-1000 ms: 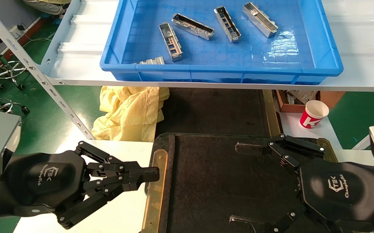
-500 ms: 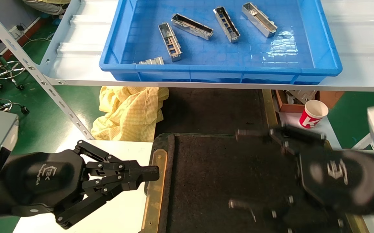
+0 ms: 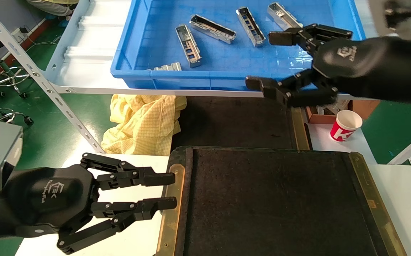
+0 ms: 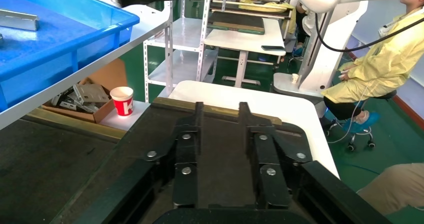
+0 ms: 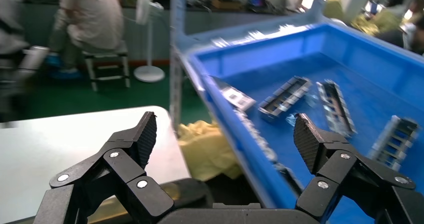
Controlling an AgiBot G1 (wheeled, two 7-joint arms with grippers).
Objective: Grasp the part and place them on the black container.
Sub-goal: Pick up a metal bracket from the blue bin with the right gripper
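Observation:
Several silver parts lie in the blue crate (image 3: pixel 226 76) on the shelf, among them one (image 3: pixel 188 46), one (image 3: pixel 212 29) and one (image 3: pixel 250 26). My right gripper (image 3: pixel 266 60) is open wide and empty, raised over the crate's front right wall, just right of these parts. Its wrist view (image 5: pixel 226 134) shows parts (image 5: pixel 285 97) ahead in the crate. The black container (image 3: pixel 269 199) lies empty in front of me. My left gripper (image 3: pixel 170 191) is open and empty at the tray's left brass strip (image 3: pixel 169 217); it also shows in its wrist view (image 4: pixel 221 112).
A yellow cloth (image 3: pixel 145 121) lies under the shelf, left of a second dark mat (image 3: pixel 233 121). A red paper cup (image 3: pixel 346 125) and a cardboard box (image 3: pixel 319 115) stand at the right. A slanted shelf post (image 3: pixel 48 89) crosses the left side.
My right gripper has risen from over the black tray up to the blue crate's front right wall, staying open. My left gripper has opened from shut, in place.

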